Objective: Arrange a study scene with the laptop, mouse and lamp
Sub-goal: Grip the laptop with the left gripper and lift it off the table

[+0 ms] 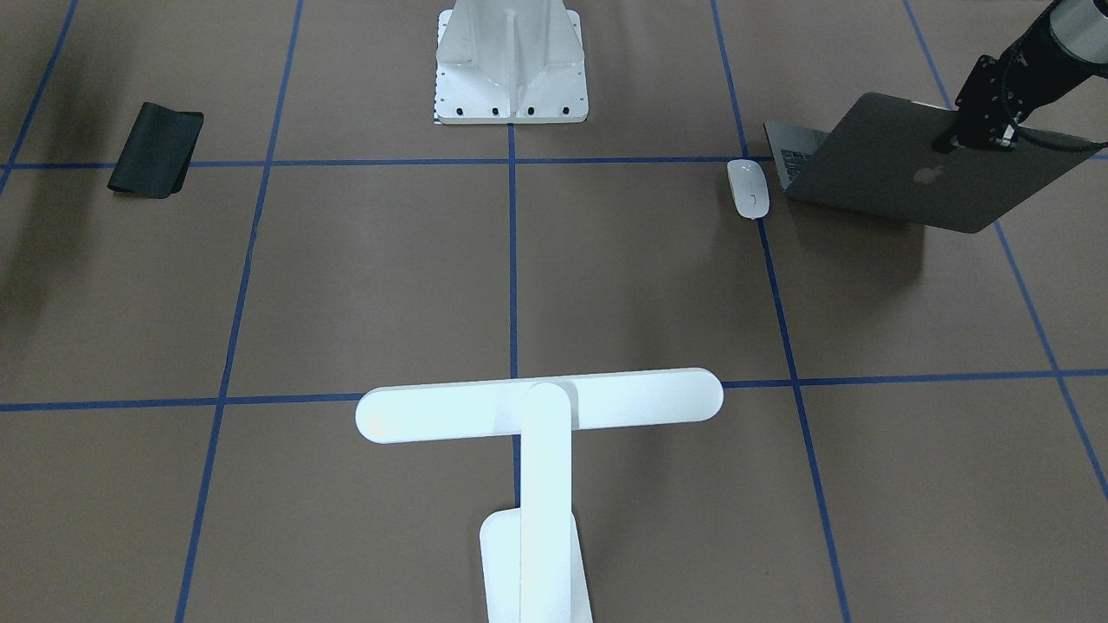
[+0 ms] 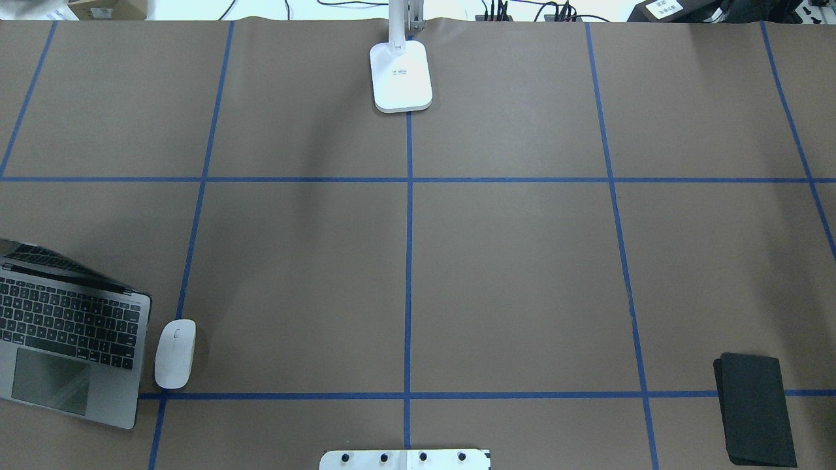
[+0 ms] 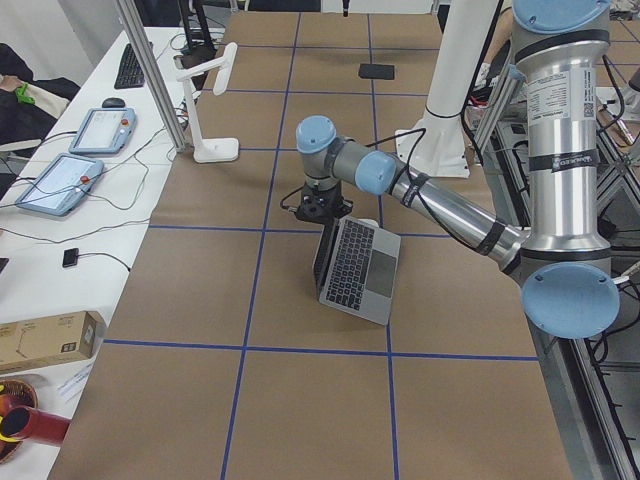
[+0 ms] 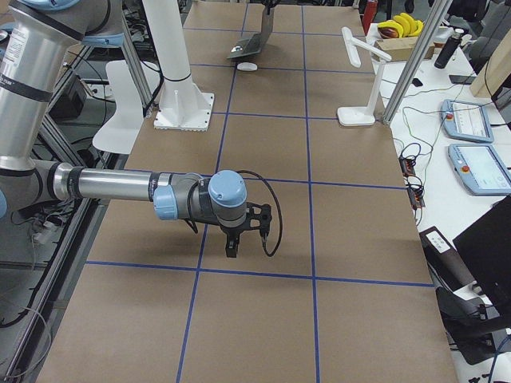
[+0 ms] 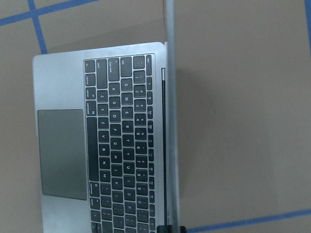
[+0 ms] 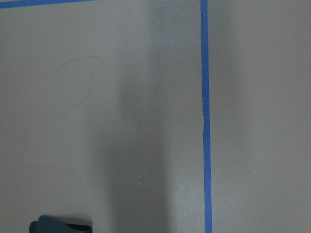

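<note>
The laptop hangs open over the table's near-left corner, its lid raised, keys and trackpad showing. My left gripper is shut on the top edge of the lid, which the left wrist view shows edge-on. The white mouse lies just right of the laptop on the table. The lamp stands at the far middle edge, its base on the blue centre line. My right gripper hovers low over bare table on the right side; it is open.
A flat black mat lies at the near right. The white ribbed mount rises at the robot's edge in the middle. Blue tape lines divide the brown table. Tablets and cables lie on a side bench beyond the lamp.
</note>
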`<act>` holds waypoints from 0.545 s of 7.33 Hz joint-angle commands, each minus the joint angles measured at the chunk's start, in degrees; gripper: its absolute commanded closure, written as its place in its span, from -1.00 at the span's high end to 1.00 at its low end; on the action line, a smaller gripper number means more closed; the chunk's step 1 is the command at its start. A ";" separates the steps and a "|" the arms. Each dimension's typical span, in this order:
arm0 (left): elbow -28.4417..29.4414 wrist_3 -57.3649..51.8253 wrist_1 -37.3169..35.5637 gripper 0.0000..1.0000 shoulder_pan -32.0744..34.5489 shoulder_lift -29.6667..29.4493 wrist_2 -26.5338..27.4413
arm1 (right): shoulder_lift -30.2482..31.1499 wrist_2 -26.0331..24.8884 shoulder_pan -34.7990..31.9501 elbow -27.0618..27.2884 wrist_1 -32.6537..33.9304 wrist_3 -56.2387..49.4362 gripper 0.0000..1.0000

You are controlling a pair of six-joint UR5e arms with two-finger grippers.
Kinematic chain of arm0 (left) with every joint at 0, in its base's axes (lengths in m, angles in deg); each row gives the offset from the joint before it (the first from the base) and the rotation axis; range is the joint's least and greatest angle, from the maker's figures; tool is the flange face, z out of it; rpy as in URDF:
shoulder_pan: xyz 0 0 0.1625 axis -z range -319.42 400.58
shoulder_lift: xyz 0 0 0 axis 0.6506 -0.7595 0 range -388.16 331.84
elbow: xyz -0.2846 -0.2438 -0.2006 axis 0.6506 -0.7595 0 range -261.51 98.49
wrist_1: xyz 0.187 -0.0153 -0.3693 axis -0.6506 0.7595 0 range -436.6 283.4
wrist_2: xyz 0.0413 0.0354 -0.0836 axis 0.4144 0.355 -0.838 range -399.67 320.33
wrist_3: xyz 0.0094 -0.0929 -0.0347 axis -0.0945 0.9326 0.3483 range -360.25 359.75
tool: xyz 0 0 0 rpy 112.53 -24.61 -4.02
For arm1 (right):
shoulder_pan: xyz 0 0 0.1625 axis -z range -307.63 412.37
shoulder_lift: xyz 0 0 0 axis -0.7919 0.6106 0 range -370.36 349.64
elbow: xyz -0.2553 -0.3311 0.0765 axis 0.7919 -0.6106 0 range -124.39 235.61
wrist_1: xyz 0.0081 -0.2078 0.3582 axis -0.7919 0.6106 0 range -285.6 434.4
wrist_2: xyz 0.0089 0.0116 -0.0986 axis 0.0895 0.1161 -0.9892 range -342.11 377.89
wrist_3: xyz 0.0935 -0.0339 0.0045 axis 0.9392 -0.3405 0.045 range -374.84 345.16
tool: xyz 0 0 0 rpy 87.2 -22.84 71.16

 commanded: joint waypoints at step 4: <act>3.42 -1.05 -27.88 -1.00 0.53 -31.00 0.56 | 0.29 2.48 -0.46 -0.10 0.51 0.00 1.00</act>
